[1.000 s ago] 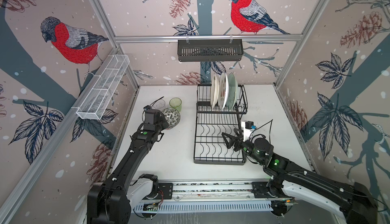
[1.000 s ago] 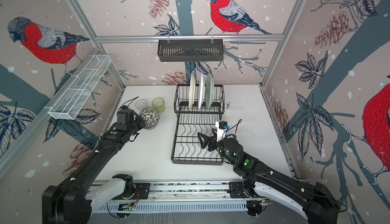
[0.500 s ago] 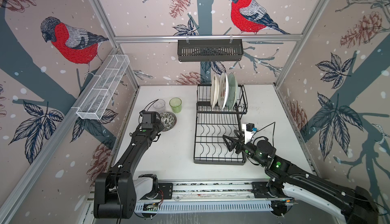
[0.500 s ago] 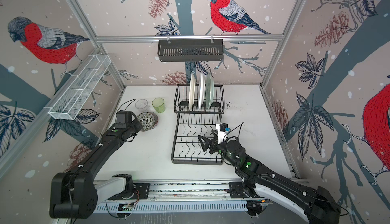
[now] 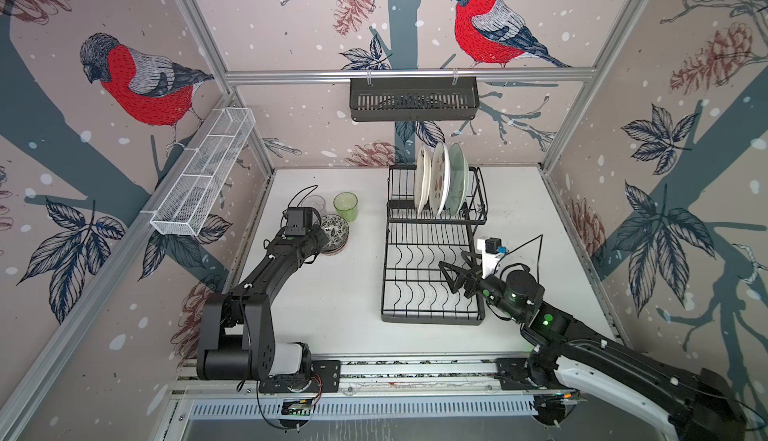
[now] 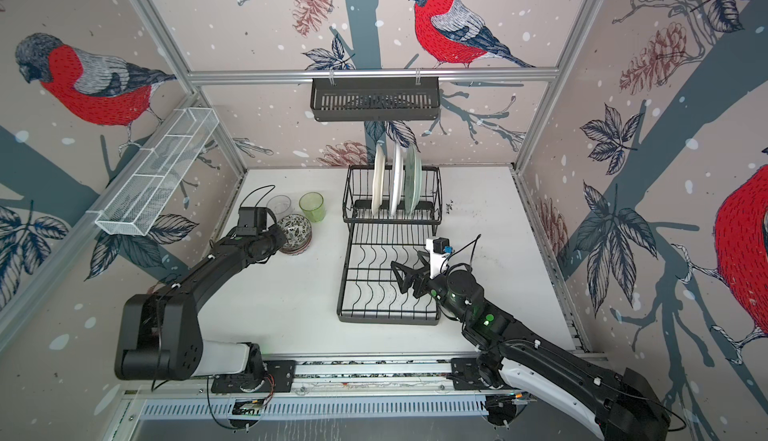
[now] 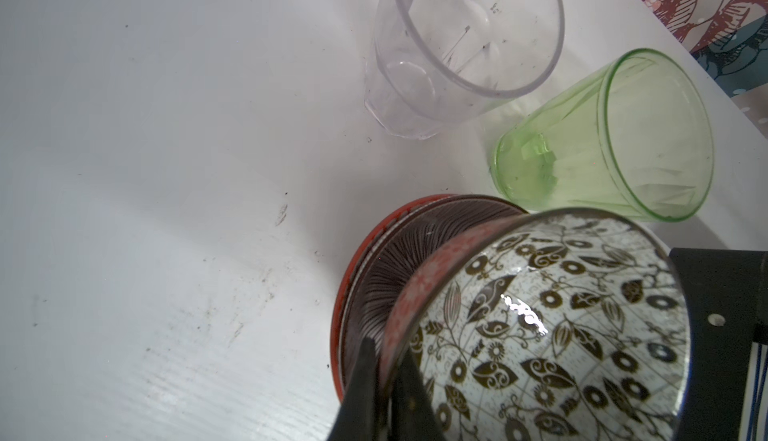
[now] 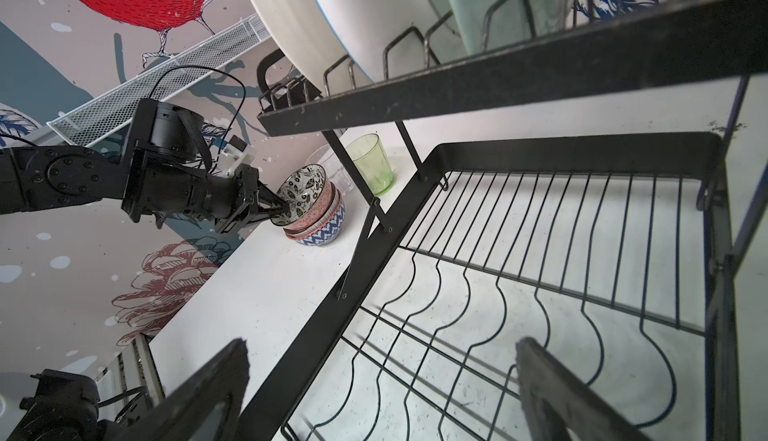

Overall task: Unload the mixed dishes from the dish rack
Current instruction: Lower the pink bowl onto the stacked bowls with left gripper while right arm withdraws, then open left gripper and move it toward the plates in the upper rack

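White tabletop point(image 5: 353, 293): L gripper point(image 8: 279, 210) clamps rim of leaf-print ceramic bowl point(image 8: 301, 187) atop bowl stack point(image 8: 322, 231). R gripper point(image 5: 456, 271), spread empty, is nearer the upright plates point(image 5: 440, 181).

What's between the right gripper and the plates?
Only the bare lower wires of the rack and the front bar under the plates; both top views and the right wrist view show it.

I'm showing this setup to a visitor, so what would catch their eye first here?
Three plates stand on edge in the raised back section of the dish rack, and the open right gripper hovers over its flat front tray. Left of it, the left gripper pinches the rim of the top bowl in a stack.
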Available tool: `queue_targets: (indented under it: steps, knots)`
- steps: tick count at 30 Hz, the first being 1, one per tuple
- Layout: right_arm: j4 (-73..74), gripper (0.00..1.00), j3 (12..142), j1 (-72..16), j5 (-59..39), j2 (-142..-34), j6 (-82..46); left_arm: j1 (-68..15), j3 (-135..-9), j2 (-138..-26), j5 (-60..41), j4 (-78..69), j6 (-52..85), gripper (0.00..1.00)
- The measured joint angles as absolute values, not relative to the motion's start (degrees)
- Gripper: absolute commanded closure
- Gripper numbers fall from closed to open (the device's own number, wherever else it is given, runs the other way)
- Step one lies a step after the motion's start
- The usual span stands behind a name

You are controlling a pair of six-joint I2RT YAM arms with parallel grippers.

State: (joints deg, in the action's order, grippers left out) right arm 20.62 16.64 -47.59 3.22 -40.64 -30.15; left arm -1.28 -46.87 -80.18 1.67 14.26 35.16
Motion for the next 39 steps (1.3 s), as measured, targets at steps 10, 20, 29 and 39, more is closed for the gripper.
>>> queue_targets:
  steps: [10, 20, 29, 39]
  knots:
    - [19.3, 0.00, 17.5, -46.8, 2.4, -41.2, -30.0, -1.3, -47.3, -79.0, 4.4, 14.7, 34.5, 0.28]
    - [16.4, 0.00, 19.1, -46.9, -0.4, -41.3, -27.9, -1.9, -47.0, -74.0, 3.1, 14.1, 33.4, 0.09]
    - [12.9, 0.01, 19.1, -46.9, -0.4, -39.6, -23.8, -12.4, -46.3, -64.1, 1.7, 11.3, 33.5, 0.09]
    - [12.0, 0.01, 16.7, -46.9, 2.6, -32.2, -22.4, -20.9, -49.7, -60.6, -2.6, 4.3, 34.0, 0.09]
